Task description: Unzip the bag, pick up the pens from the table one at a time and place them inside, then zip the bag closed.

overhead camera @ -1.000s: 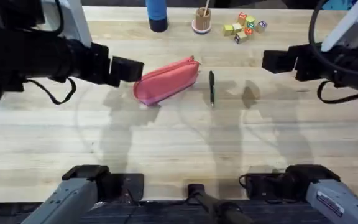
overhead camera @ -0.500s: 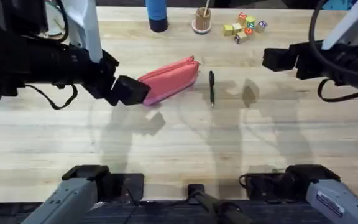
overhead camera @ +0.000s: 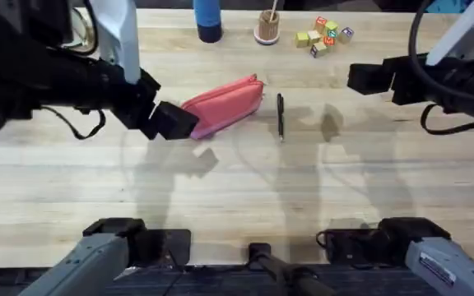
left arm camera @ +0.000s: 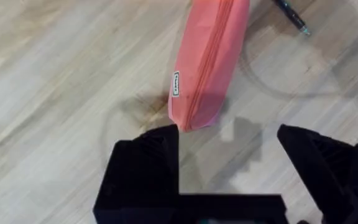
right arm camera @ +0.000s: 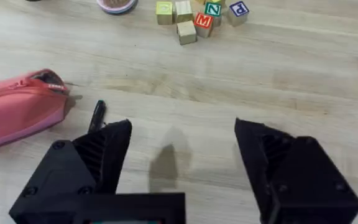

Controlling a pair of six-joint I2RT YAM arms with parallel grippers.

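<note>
Your left gripper hangs wide open and empty over the zipped pouch's near end; the black pen lies just beside the pouch; your right gripper is spread, holding nothing.

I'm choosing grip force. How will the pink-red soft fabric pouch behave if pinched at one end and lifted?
The pink-red fabric pouch looks soft and rounded, so it will probably sag rather than stay stiff. It lies flat on the pale wooden table, unlikely to roll. Its woven surface should grip reasonably well.
</note>
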